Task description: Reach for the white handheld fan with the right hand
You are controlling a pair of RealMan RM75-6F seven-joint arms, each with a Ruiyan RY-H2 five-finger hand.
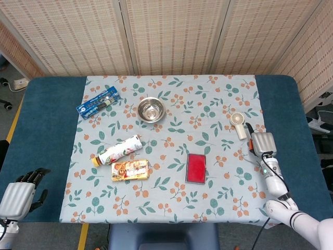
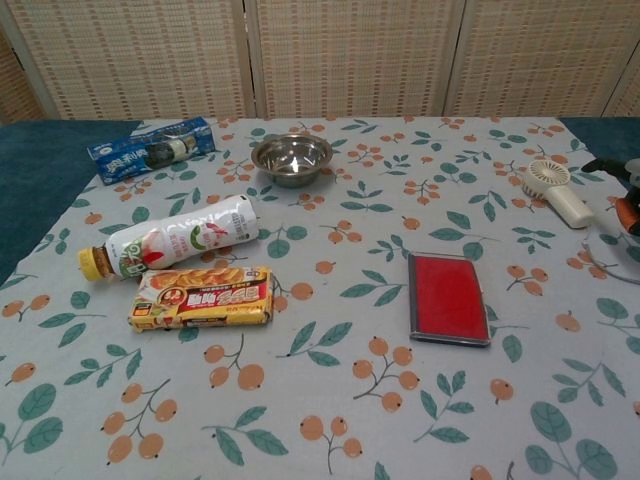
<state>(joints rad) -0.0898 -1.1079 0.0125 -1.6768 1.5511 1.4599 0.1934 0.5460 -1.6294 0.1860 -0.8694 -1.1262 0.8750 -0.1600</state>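
The white handheld fan [image 1: 238,125] lies flat on the floral cloth at the right side, its round head pointing away from me; the chest view shows the fan [image 2: 556,190] at the far right. My right hand [image 1: 261,144] hovers just right of and slightly nearer than the fan's handle, holding nothing, its dark fingers pointing towards the fan without touching it. In the chest view only a sliver of the right hand [image 2: 622,188] shows at the right edge. My left hand [image 1: 18,195] hovers at the near left corner, empty, fingers apart.
A red case [image 1: 196,167] lies mid-table. A bottle [image 1: 117,150] and a snack pack [image 1: 130,170] lie on the left, a steel bowl [image 1: 151,109] and a blue Oreo box [image 1: 98,102] further back. A thin cable [image 2: 603,260] loops near the right hand.
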